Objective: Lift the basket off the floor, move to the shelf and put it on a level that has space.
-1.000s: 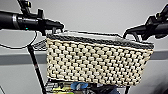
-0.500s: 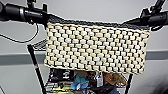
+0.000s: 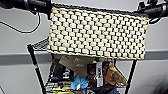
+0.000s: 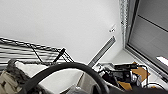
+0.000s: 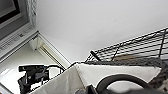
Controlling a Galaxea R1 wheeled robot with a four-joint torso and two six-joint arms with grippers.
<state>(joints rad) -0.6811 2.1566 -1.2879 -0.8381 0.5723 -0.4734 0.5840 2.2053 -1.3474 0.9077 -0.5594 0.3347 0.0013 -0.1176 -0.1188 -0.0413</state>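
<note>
The cream-white woven basket (image 3: 97, 32) hangs in the air in front of the black wire shelf (image 3: 35, 65), covering most of its width. My left gripper (image 3: 48, 10) holds its left end and my right gripper (image 3: 146, 12) its right end, both at the dark rim. The basket's bottom edge sits about level with the top wire level (image 3: 41, 45), which peeks out at the left. The left wrist view has a black loop handle (image 4: 65, 67) close up beside the woven corner (image 4: 7, 77). In the right wrist view the basket's white lining (image 5: 100, 75) lies before the wire tier (image 5: 140, 47).
Below the basket, a lower tier is cluttered with a brown cardboard piece (image 3: 75, 63), a blue thing (image 3: 78, 82), a plush toy (image 3: 113, 75) and dark packages. A grey wall with a rail (image 3: 15, 58) stands behind. A black cable (image 3: 22, 31) dangles from the left arm.
Both arms have lifted the basket higher. Its rim now reaches the top of the head view, while the shelf has stayed where it was.
</note>
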